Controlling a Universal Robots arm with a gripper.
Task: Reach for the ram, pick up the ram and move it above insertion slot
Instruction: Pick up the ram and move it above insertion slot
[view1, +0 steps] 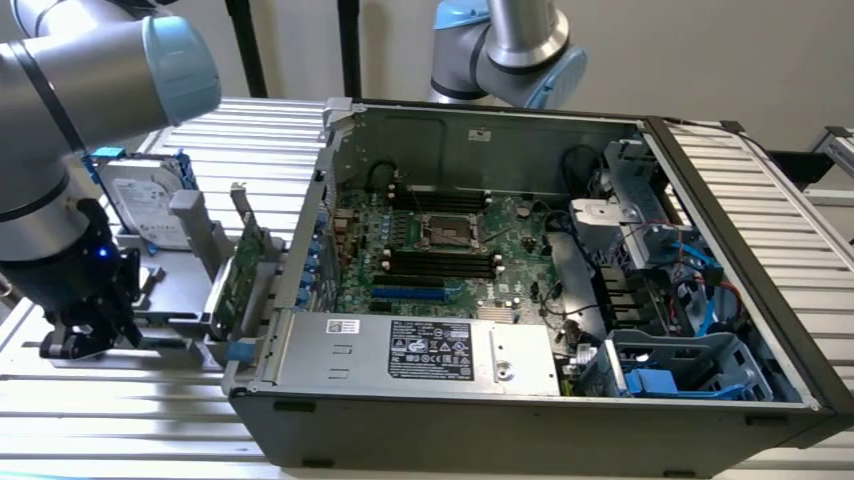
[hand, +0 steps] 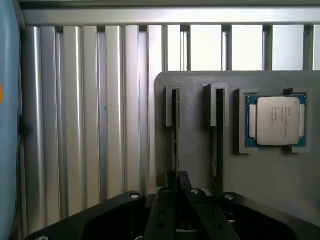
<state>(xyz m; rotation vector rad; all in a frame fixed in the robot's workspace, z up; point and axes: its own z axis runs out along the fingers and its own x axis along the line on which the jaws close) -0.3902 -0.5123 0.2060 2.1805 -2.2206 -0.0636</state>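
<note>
Gripper (hand: 178, 179) down on the ram (hand: 175, 135), jaws pinched narrow around it
The ram stands on edge in the grey holder (hand: 195, 165) (a second stick (hand: 217, 140) beside it, then a processor (hand: 277, 120)); the black insertion slot (view1: 434, 262) lies well apart inside the open computer case (view1: 534, 415)

Table (hand: 90, 125): ribbed aluminium slats, satin, streaky sheen. Holder (hand: 195, 150): matt grey plastic, smooth. Processor (hand: 277, 120): brushed silver metal lid, faintly reflective. Hand (hand: 178, 181): black, matt, bright screw heads. Computer case (view1: 534, 430): dull grey sheet metal. Arm (view1: 80, 90): smooth grey, glossy blue cap.
</note>
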